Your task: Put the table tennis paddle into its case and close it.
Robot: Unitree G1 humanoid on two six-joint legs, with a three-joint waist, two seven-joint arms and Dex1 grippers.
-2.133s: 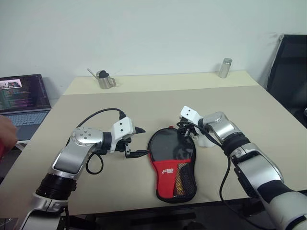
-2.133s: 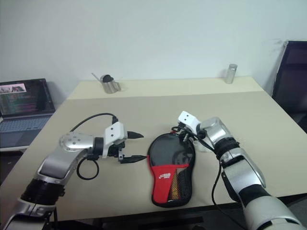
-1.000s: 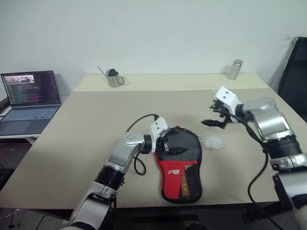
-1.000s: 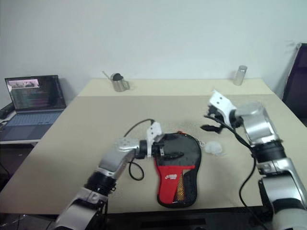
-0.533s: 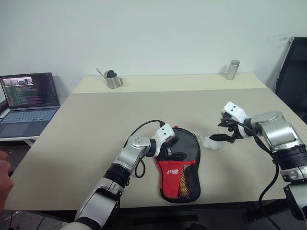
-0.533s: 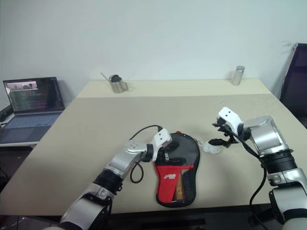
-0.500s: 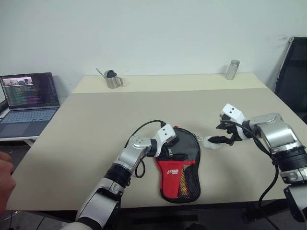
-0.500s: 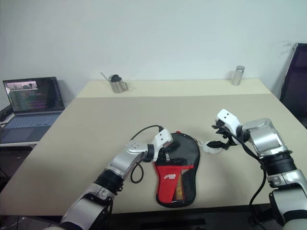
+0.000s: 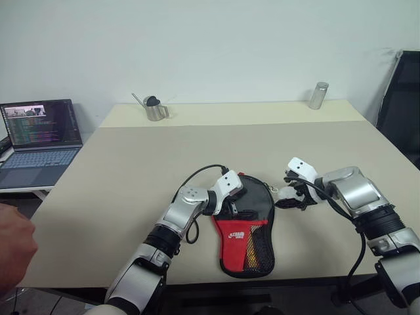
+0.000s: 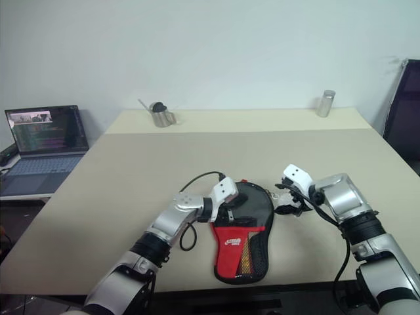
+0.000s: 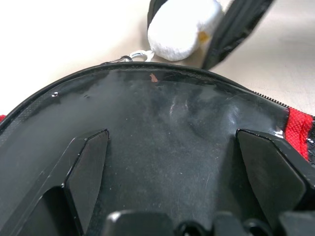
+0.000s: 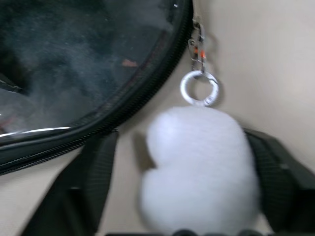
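I see my left gripper (image 9: 237, 205) spread over the case (image 9: 243, 223); right gripper (image 9: 289, 196) flanks the white pompom (image 9: 286, 194).

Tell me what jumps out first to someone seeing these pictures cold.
The red and black case lies at the table's near edge, between both arms. The left pincer rests open on its glossy black round part, while the right pincer straddles a white fluffy charm hooked by a ring to the case's zipper edge. An open laptop glows off to the left.
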